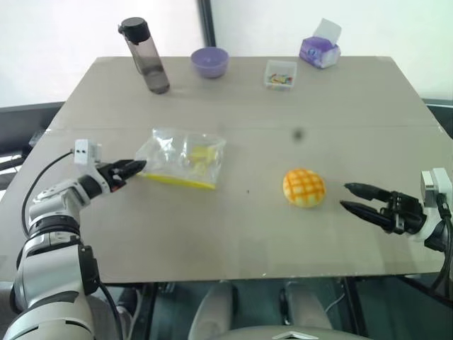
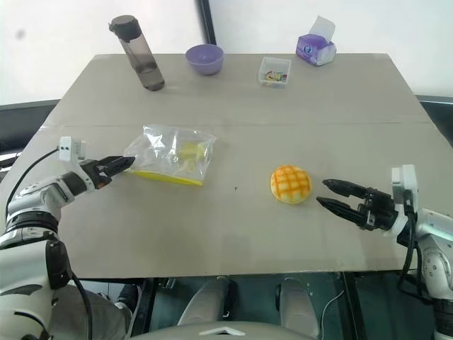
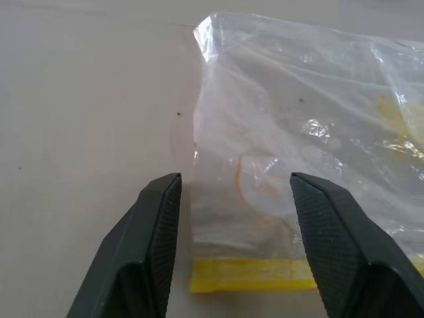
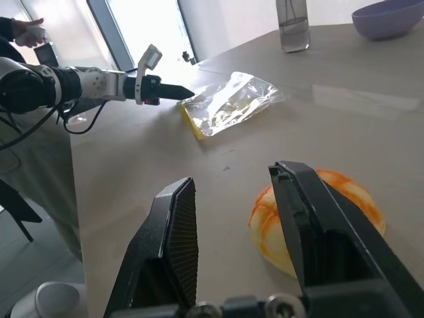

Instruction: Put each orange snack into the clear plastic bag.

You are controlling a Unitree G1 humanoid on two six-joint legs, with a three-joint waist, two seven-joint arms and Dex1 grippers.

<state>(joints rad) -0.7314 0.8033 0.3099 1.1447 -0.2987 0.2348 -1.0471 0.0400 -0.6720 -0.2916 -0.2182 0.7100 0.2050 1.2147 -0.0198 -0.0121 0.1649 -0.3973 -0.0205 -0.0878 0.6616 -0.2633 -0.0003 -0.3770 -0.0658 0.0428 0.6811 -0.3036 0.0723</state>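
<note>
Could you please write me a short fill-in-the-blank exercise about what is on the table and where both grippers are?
1. The orange snack lies ____ the clear plastic bag.
2. The left gripper, fingers open, is at the bag's ____ strip.
3. The right gripper is open and holds ____.
4. At the far edge, the bowl is ____ in colour.

Missing words: outside; yellow; nothing; purple

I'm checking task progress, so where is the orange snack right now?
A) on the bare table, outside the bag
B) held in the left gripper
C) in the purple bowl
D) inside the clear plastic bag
A: the orange snack lies on the table, apart from the clear plastic bag.
</note>
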